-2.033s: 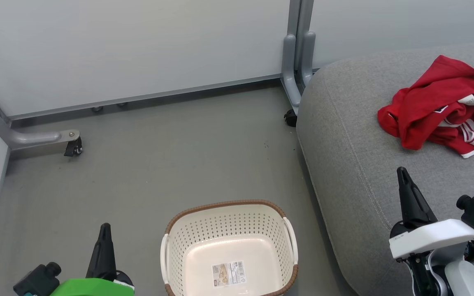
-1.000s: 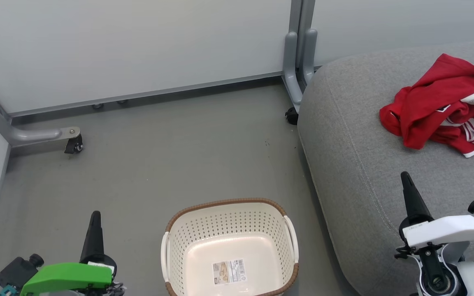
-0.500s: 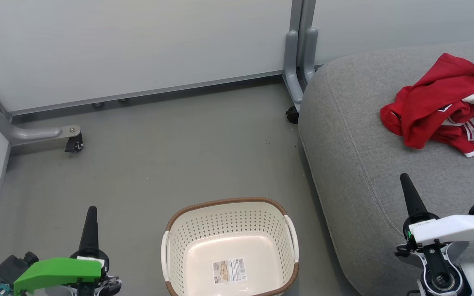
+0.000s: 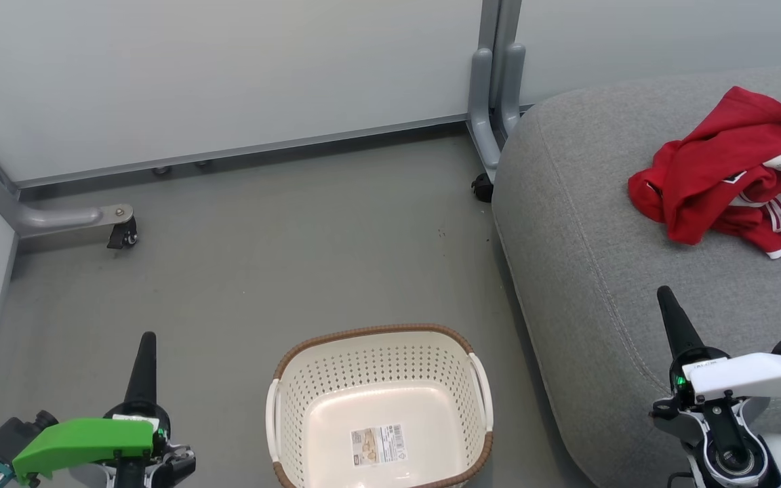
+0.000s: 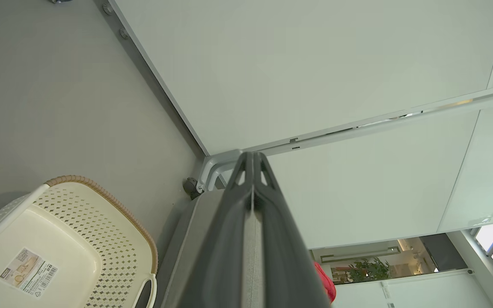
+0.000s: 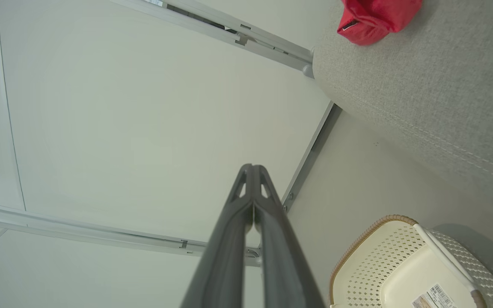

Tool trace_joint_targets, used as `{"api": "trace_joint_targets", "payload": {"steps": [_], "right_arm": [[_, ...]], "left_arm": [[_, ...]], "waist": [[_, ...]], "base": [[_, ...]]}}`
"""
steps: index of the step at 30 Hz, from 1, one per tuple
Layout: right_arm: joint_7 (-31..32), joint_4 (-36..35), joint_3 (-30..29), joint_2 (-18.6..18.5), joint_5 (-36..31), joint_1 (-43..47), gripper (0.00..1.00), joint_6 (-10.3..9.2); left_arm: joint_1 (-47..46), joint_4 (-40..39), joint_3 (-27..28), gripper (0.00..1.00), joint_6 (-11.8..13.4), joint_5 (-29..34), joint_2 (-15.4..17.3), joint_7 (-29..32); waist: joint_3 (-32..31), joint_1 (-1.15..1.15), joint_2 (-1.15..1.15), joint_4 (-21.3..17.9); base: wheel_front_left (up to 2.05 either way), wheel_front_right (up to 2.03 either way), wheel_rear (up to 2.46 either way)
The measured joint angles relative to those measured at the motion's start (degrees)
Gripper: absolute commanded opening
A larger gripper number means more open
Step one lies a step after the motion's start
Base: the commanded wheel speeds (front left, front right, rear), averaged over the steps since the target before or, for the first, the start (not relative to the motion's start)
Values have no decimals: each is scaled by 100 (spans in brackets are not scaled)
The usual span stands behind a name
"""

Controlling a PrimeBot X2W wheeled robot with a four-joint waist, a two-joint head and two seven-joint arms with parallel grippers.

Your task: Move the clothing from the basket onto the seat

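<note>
The basket (image 4: 371,333) sits on the floor (image 4: 262,257) near the middle, bare inside but for the barcode sticker (image 4: 377,445) on its bottom. The clothing (image 4: 716,179) lies in a red heap at the far right of the seat (image 4: 601,271), well in from the cushion's edge.

Left end effector (image 4: 148,342) hovers low at the near left, clenched on nothing. The left wrist view shows its two fingers (image 5: 253,184) pressed together along their length. Right end effector (image 4: 666,298) hovers over the near part of the seat, likewise clenched and empty, well short of the heap.

By my reading the transfer is done, and the step in hand is settling both arms to rest. To do that well, have both sets of fingers closed so nothing snags. Hold the right arm clear of the cushion's fabric and of the heap. Steer the left arm off the basket's rim and white handle so the basket isn't nudged. A last look into the basket confirms it's bare.
</note>
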Motion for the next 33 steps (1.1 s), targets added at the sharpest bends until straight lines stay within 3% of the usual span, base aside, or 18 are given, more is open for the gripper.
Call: {"api": "trace_joint_targets", "payload": {"steps": [33], "right_arm": [[407, 147, -232, 143, 1383, -59, 0, 0]], "left_arm": [[-196, 29, 216, 0, -1, -1131, -1, 416]], "waist": [[49, 0, 0, 25]], "base": [[0, 0, 0]]}}
